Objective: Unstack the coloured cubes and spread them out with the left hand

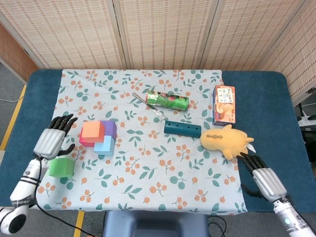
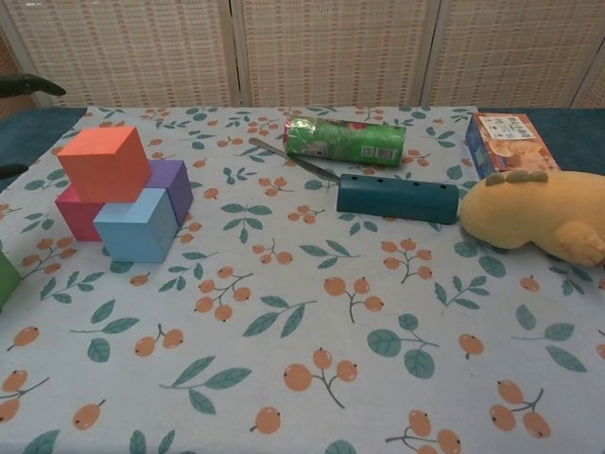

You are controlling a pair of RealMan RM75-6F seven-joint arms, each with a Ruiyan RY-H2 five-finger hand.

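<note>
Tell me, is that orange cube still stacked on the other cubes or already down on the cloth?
Still stacked. The orange cube rests on the pink cube, light blue cube and purple cube; the left hand is open beside them.

Silver-backed left robot hand with black fingers

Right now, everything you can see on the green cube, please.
The green cube is a plain, solid bright green block with a matte look and sharp edges. It sits flat and alone on the floral tablecloth near the cloth's front-left corner, apart from the stacked cubes. Nothing holds it: the left hand hovers just beyond it, fingers spread, seemingly not touching. In the chest view only a sliver shows at the left edge.
</note>
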